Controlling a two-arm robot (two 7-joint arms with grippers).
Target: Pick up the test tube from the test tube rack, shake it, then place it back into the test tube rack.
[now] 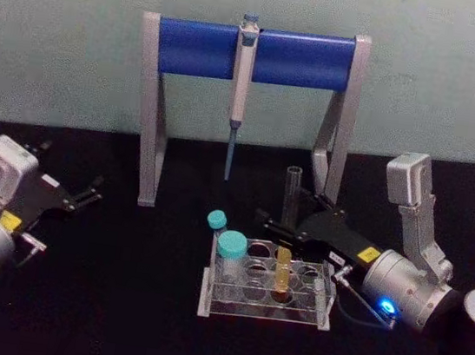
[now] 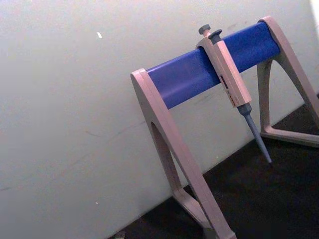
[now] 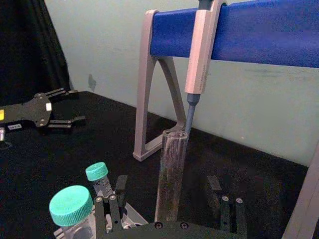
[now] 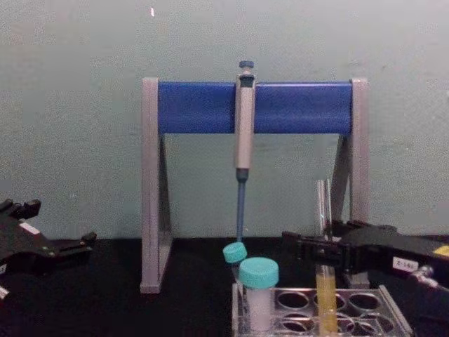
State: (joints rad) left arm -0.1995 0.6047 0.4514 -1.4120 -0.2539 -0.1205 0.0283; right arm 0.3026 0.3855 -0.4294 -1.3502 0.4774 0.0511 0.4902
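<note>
Test tube [image 1: 283,267] upright in rack [image 1: 263,314], mouth up, inside wide-spread right pincer [image 1: 288,212]; left pincer [image 1: 91,192] spread too.

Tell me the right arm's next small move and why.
Probably close the right gripper on the test tube. Its fingers stand open on either side of the tube, not touching it. The tube stands upright in the test tube rack, so nothing grips it for lifting. The left gripper sits parked far left.

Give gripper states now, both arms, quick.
Left gripper: open, empty, parked on the robot's left.
Right gripper: open, straddling the test tube, not clamped on it.
</note>
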